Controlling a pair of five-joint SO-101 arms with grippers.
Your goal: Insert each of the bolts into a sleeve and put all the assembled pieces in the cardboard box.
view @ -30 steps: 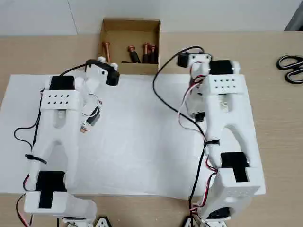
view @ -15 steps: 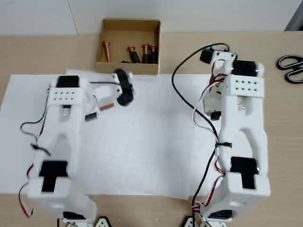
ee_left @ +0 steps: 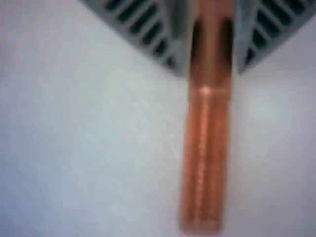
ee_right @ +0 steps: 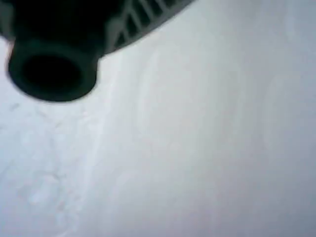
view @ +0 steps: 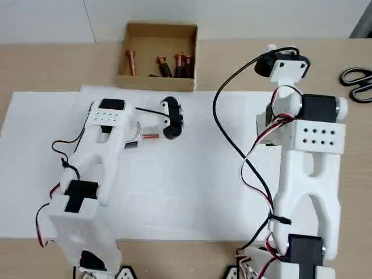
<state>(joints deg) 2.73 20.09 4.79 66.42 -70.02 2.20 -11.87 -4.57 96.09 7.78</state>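
While the left gripper (ee_left: 210,49) clamps a threaded copper bolt (ee_left: 203,158), the right gripper (ee_right: 69,29) holds a black sleeve (ee_right: 52,71).

The left arm (view: 96,157) has swung away from the corner of the cardboard box (view: 157,84) and over toward the middle of the white sheet (view: 192,192). The left gripper (view: 138,139) came along with the copper bolt (view: 150,136) pinched in it. The bolt now lies flat and sticks out toward the other arm. The right arm (view: 311,151) has slid outward, toward the scissors (view: 357,81), carrying the black sleeve (ee_right: 52,69). Its gripper is still over the white sheet.
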